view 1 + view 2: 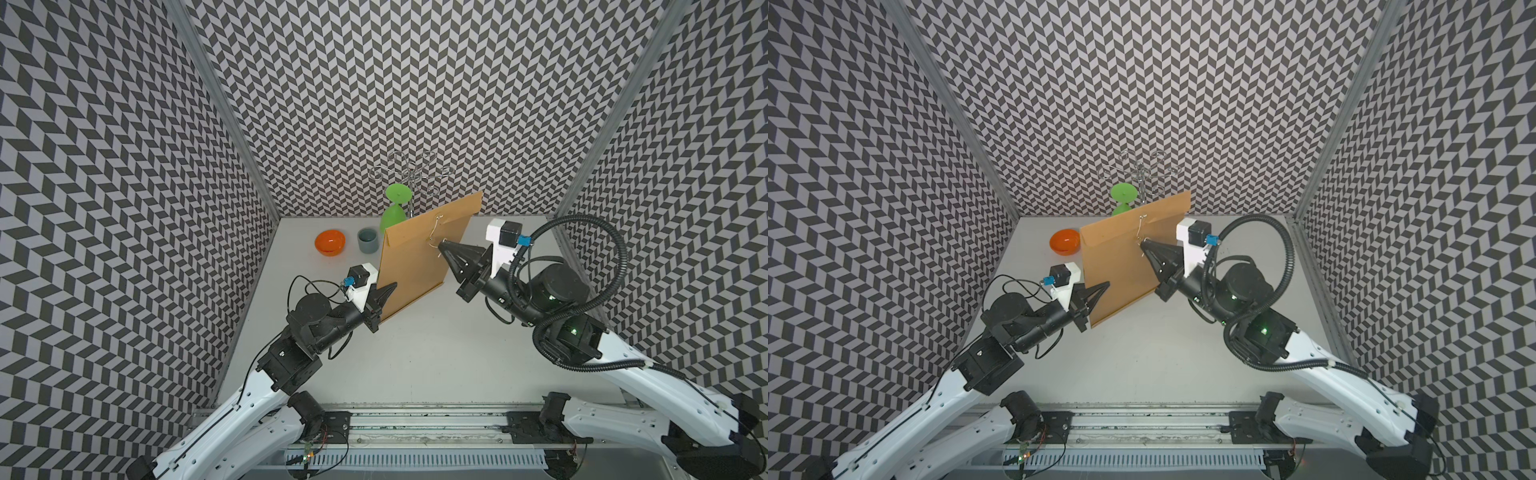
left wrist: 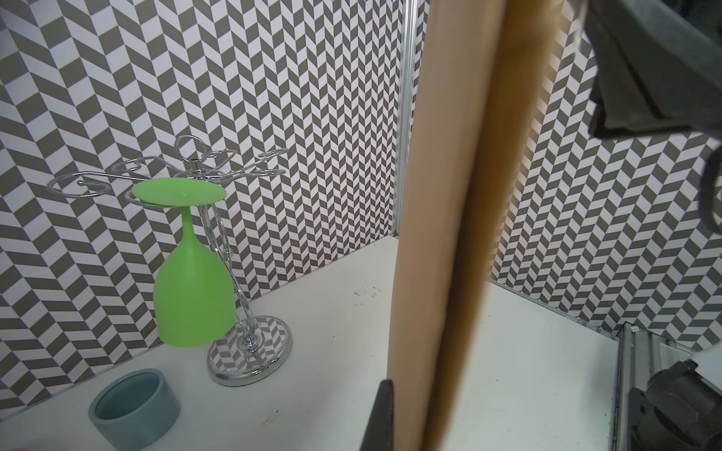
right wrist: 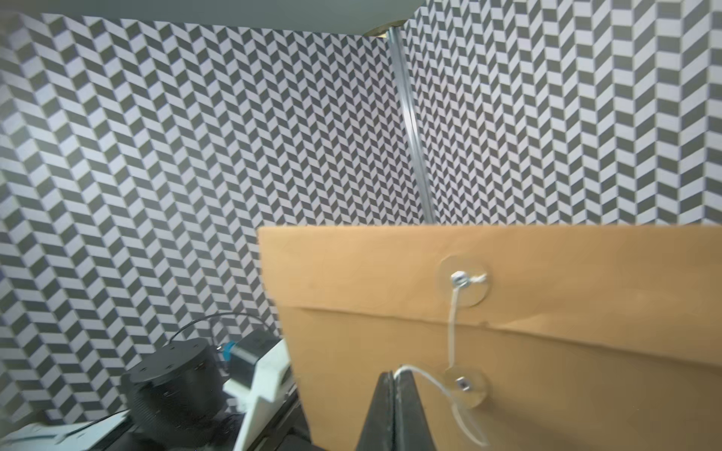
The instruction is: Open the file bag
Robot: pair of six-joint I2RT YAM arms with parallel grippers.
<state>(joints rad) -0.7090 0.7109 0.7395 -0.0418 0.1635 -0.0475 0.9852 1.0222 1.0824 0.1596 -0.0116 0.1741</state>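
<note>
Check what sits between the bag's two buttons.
Right wrist view: the white string runs from the upper button across the flap edge to the lower button, then into the shut right gripper.

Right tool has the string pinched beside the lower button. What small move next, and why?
Probably circle the right tool around the lower button to unwind the string: it seems looped there, running down from the flap's button and keeping the flap shut, while the left tool holds the envelope upright.

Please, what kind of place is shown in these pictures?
Probably a robot test booth: chevron-patterned walls enclose a white table, and a left arm and right arm are mounted by a rail.
</note>
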